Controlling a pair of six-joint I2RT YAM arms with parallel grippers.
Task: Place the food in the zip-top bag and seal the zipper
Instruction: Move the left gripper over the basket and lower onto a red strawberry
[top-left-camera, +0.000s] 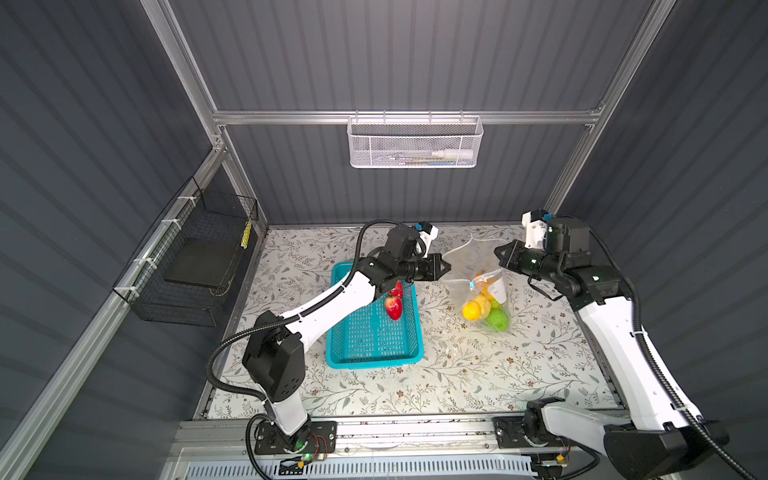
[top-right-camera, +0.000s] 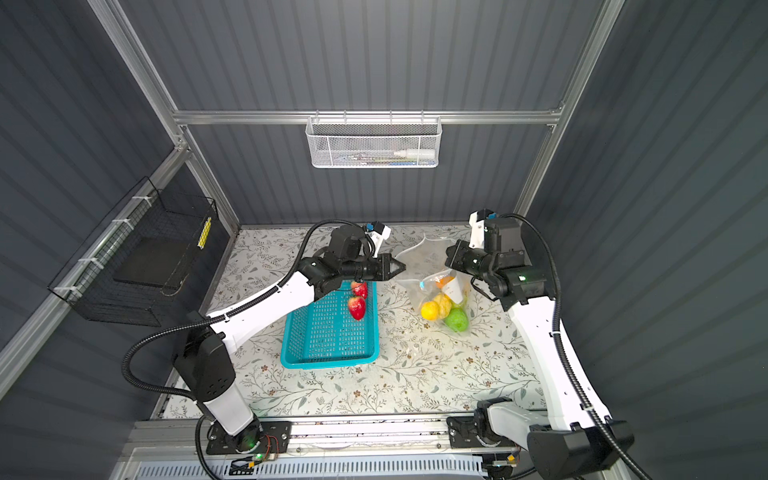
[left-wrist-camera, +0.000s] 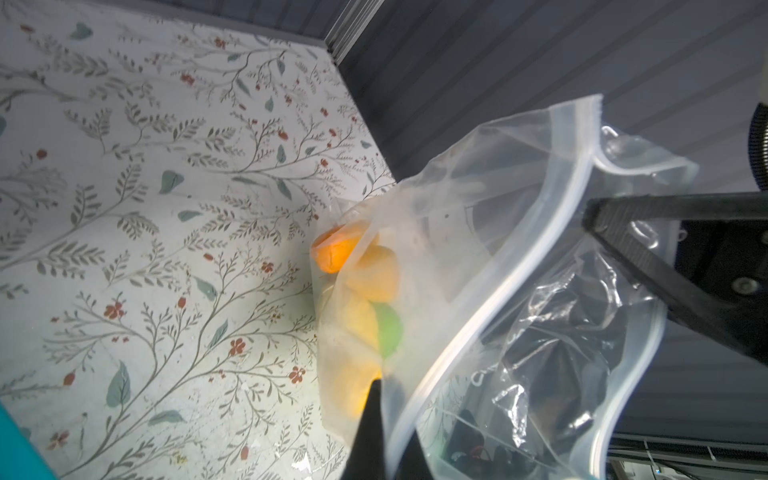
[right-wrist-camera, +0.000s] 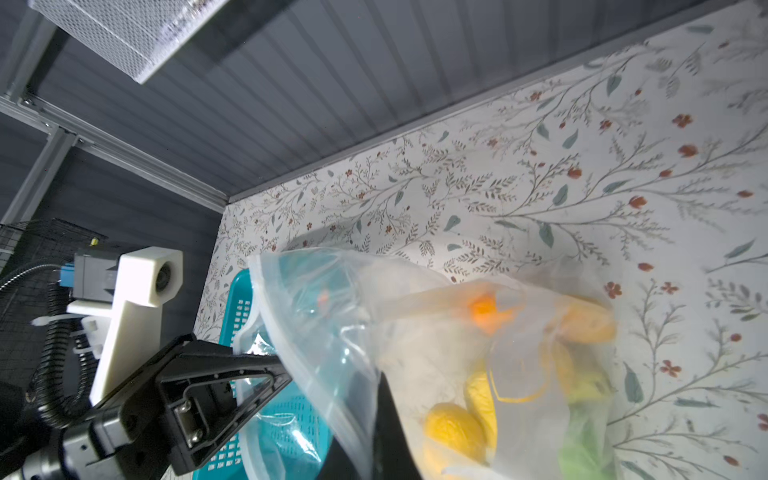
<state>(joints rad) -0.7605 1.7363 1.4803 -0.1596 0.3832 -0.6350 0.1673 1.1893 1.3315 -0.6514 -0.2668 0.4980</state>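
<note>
Zip-top bag of clear, crinkly film hangs stretched between the two hands, its lower end sagging onto the floral-patterned bench below them. The left hand is clenched on one side of the mouth edge and the right hand on the opposite side, each pinching the zip-top bag. The zipper, a thin ridged clear strip, curves away between them with the mouth open. Inside, low under the right hand, rounded plastic food is heaped: a yellow-orange citrus, a green fruit and an orange piece beside a white label patch. Two glossy red apples lie in the teal perforated basket, just behind and beneath the left hand.
</note>
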